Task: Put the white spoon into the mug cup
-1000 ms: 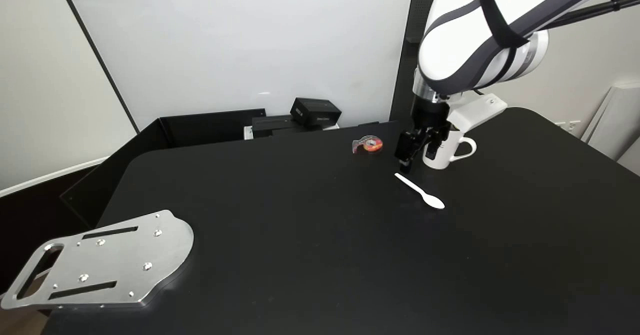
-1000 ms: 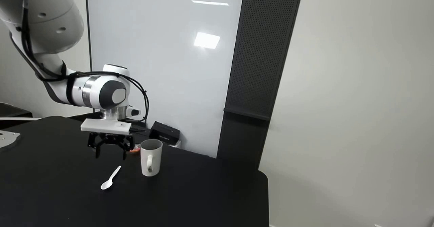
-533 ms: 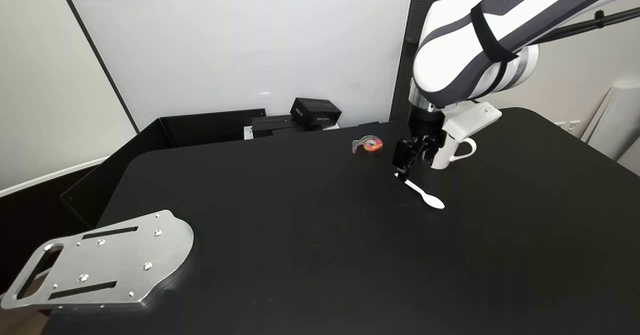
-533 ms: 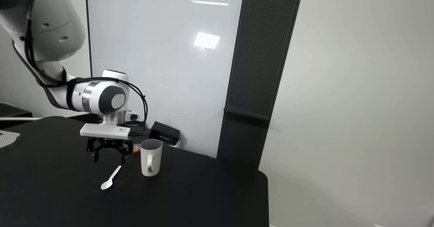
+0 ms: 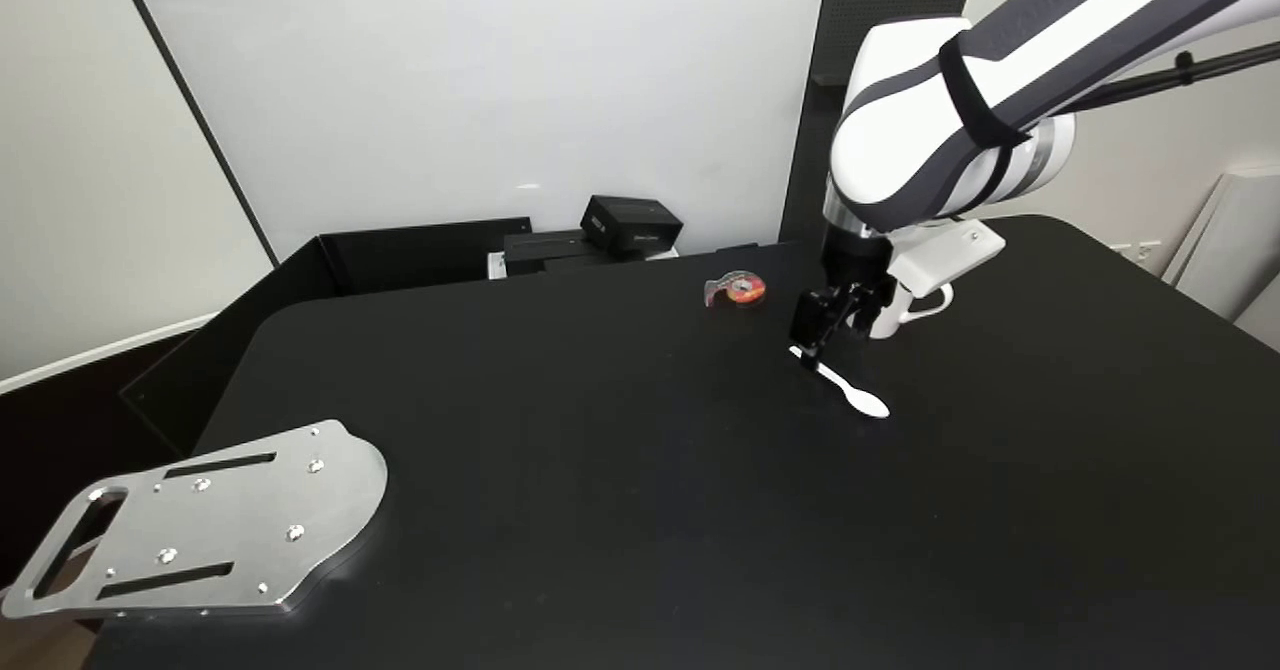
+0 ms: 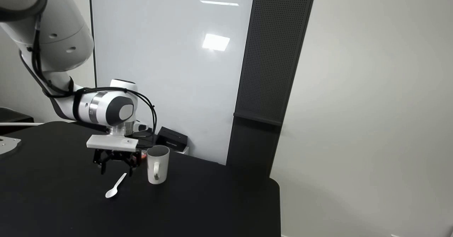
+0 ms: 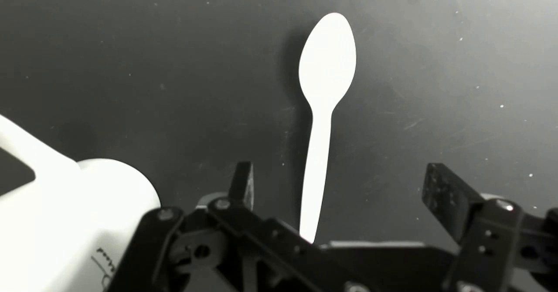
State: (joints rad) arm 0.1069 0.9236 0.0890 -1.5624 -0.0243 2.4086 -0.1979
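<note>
A white and dark grey robot arm reaches down over a black, round-cornered table, its forearm sloping in from above and its wrist bent so that a black two-fingered gripper points at the tabletop. The gripper is spread wide and released; seen from the wrist, its two fingers stand well apart, with the handle of a slim all-white plastic-looking spoon between them and a gap on either side. The fingertips do not touch the table. There is one spoon, lying flat on the tabletop, its oval bowl pointing away from the gripper. There is one white cylindrical mug with a single loop handle, upright just beside the gripper. One clear tape dispenser with a red-orange roll rests near the far edge; one silver metal plate with two long slots lies well apart from everything. Beyond the table, one tilted black box sits on other dark things, hard to count.
</note>
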